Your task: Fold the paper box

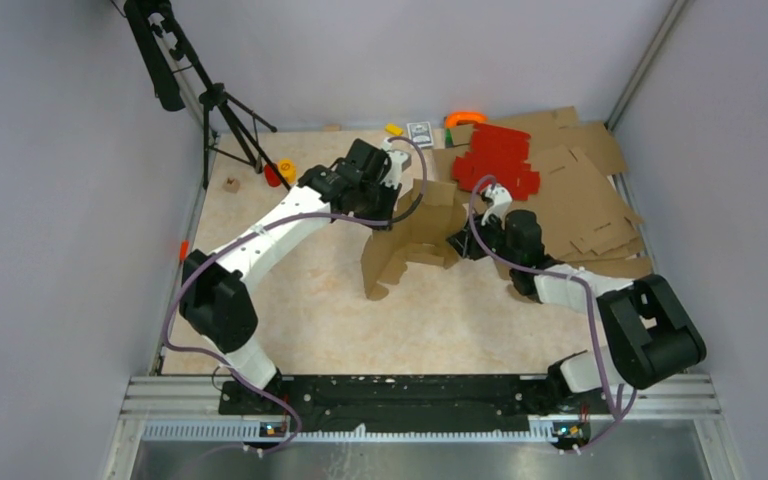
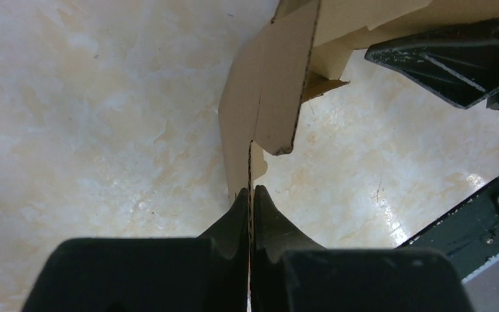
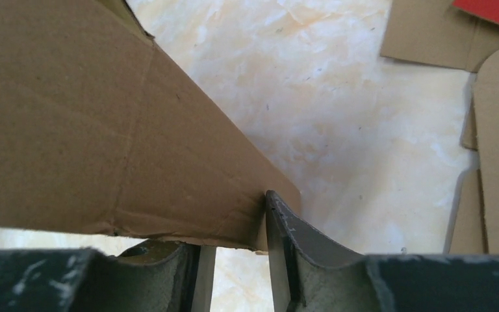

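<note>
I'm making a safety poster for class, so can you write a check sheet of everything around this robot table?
Surface: beige marbled table.
Job's things: paper box, partly folded, standing mid-table between both arms.
Clutter: red cardboard sheets on flat brown cardboard sheets, far right; small orange object at the far edge.
Grippers: left gripper, jaws shut on the paper box's edge; right gripper, jaws open around a panel corner.
Cables: purple cables looped along both arms.
Surroundings: grey walls; black tripod far left.
</note>
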### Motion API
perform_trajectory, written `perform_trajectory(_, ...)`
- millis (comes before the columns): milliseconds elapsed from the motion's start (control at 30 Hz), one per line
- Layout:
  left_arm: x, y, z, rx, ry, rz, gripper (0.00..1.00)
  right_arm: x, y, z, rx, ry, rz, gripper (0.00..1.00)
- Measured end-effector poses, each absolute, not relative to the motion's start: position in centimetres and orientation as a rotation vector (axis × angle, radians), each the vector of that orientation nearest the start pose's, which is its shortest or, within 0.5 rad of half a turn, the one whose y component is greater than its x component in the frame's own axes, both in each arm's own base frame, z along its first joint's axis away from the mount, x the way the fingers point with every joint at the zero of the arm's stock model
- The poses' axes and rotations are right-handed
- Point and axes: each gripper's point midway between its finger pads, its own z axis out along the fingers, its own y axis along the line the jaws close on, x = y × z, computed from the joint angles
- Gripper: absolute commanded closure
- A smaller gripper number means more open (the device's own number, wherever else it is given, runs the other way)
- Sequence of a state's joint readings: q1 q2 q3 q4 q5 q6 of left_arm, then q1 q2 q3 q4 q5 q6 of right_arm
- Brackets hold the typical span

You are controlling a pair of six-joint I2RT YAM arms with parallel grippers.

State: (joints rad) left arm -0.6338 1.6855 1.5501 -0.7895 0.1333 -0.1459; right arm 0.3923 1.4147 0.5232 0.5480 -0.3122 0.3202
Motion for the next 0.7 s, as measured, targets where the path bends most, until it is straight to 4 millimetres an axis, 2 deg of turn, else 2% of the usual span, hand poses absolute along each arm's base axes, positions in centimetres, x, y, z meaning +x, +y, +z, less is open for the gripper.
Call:
perform_trajectory(67, 32.0, -26.9, 17.9, 0.647, 2.462, -0.514, 0.99, 33.1, 21.3, 10.4, -0.301, 1.959, 0.772, 0.63)
perform_trajectory(133, 32.0, -26.9, 17.9, 0.637, 2.460, -0.540, 0.98, 32.8, 21.5, 10.4, -0.308, 1.966, 0.765, 0.52)
perform_trajectory(167, 31.9, -27.0, 17.9, 0.640, 2.458, -0.555, 0.98, 32.6, 21.6, 10.2, -0.310, 1.973, 0.762, 0.50)
perform_trajectory(333, 31.5, -27.8, 17.8, 0.672, 2.447, -0.622, 0.97, 32.4, 21.9, 9.3, -0.328, 1.996, 0.730, 0.49)
perform_trajectory(533, 31.2, -28.0, 17.9, 0.689, 2.445, -0.644, 0.96, 32.4, 21.2, 6.2, -0.309, 2.088, 0.666, 0.45)
perform_trajectory(667, 31.1, -28.1, 17.9, 0.691, 2.446, -0.651, 0.96, 32.2, 21.2, 5.7, -0.315, 2.104, 0.636, 0.43)
perform_trajectory(700, 31.1, -28.1, 17.9, 0.691, 2.446, -0.651, 0.96, 32.2, 21.2, 5.7, -0.316, 2.105, 0.631, 0.39)
